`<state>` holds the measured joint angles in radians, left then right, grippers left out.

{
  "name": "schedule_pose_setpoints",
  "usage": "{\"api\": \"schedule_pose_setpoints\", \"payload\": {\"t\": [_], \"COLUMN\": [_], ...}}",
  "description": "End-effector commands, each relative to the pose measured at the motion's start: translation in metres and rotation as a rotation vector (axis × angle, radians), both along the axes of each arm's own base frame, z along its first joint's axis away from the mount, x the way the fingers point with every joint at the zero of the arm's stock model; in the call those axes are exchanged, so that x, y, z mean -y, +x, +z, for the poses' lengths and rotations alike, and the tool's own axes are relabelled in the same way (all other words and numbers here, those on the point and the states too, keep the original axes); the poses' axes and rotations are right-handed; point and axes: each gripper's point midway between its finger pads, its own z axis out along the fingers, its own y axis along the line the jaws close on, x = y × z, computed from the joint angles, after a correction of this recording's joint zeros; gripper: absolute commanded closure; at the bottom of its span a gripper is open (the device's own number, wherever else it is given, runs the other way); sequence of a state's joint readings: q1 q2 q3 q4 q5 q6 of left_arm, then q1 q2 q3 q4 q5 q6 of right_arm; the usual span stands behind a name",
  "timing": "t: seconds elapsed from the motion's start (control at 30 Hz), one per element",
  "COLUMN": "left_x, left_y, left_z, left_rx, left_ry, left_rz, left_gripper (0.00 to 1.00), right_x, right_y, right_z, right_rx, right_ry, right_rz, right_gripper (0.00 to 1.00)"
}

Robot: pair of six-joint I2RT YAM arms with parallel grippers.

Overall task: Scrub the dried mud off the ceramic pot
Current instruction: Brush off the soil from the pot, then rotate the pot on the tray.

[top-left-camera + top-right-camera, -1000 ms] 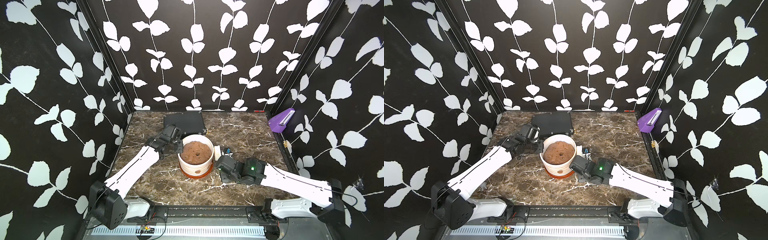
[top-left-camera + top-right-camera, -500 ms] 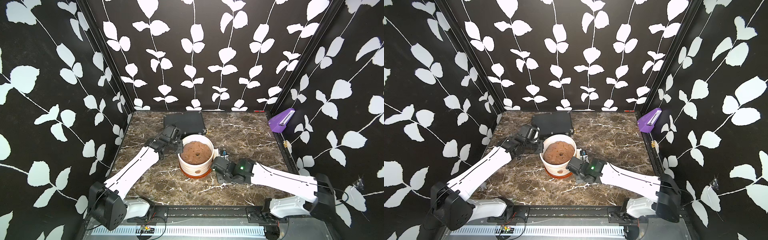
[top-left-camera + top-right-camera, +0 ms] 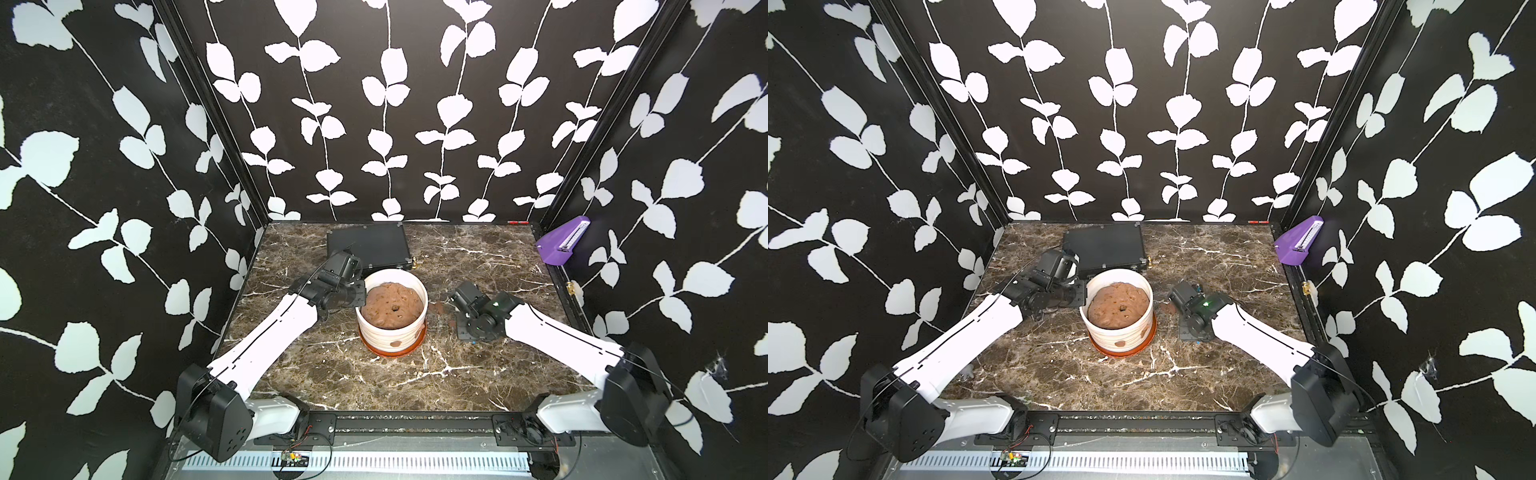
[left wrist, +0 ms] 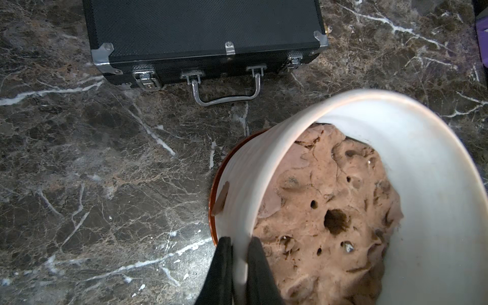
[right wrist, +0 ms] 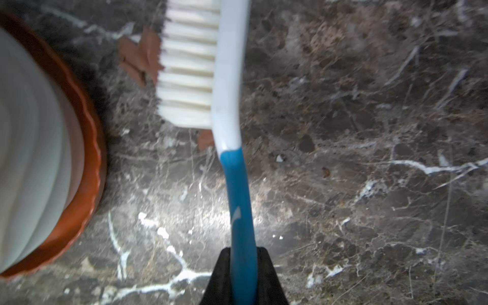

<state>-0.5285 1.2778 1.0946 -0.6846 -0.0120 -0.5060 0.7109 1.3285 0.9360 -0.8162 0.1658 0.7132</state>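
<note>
Ceramic pot [image 3: 390,328] on tabletop [image 3: 478,374], rim pinched by left end effector [image 4: 239,243] | brush [image 5: 228,79] clamped in right end effector [image 5: 243,254] | dried mud [image 3: 1120,343] on near wall: bristles to be pressed flat, pot braced.

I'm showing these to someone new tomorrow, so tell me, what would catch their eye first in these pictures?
The white ceramic pot stands in the middle of the marble table, heaped with a lumpy brown mound, the left gripper shut on its rim. Beside it the right gripper holds a blue and white brush, bristles by reddish flakes of dried mud lying on the table.
</note>
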Motion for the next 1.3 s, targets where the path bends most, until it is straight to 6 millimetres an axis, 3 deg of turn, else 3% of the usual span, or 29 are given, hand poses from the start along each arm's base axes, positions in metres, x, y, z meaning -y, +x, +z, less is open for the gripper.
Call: {"api": "schedule_pose_setpoints", "payload": {"t": [0.0, 0.1, 0.23, 0.4, 0.5, 0.63, 0.77, 0.87, 0.93, 1.27], "left_x": [0.01, 0.009, 0.015, 0.026, 0.029, 0.032, 0.035, 0.026, 0.022, 0.0], "left_y": [-0.008, -0.003, 0.008, 0.028, 0.038, 0.046, 0.041, 0.036, 0.031, -0.001], "left_z": [-0.012, -0.007, 0.0, 0.001, 0.0, -0.007, -0.012, -0.012, -0.011, 0.002], "left_rx": [-0.058, -0.046, -0.024, -0.016, -0.018, -0.039, -0.082, -0.076, -0.079, -0.086], "left_ry": [-0.051, -0.036, -0.035, -0.015, 0.017, 0.044, 0.02, 0.022, 0.011, 0.012], "left_rz": [-0.004, -0.006, -0.021, -0.042, -0.056, -0.067, -0.057, 0.002, 0.023, 0.059], "left_gripper": [1.0, 0.87, 0.62, 0.53, 0.51, 0.62, 0.72, 0.92, 1.0, 1.0], "right_x": [-0.005, -0.012, -0.03, -0.055, -0.058, -0.055, -0.052, -0.05, -0.05, -0.052], "right_y": [-0.016, -0.034, -0.056, -0.07, -0.071, -0.071, -0.071, -0.071, -0.071, -0.069], "right_z": [0.02, 0.035, 0.041, 0.042, 0.044, 0.045, 0.044, 0.044, 0.044, 0.046], "right_rx": [0.039, 0.068, 0.077, 0.079, 0.084, 0.091, 0.101, 0.105, 0.105, 0.115], "right_ry": [0.069, 0.104, 0.141, 0.178, 0.171, 0.171, 0.174, 0.173, 0.172, 0.178], "right_rz": [0.074, 0.089, 0.096, 0.114, 0.121, 0.116, 0.105, 0.103, 0.103, 0.107], "right_gripper": [1.0, 1.0, 1.0, 1.0, 1.0, 1.0, 1.0, 1.0, 1.0, 1.0]}}
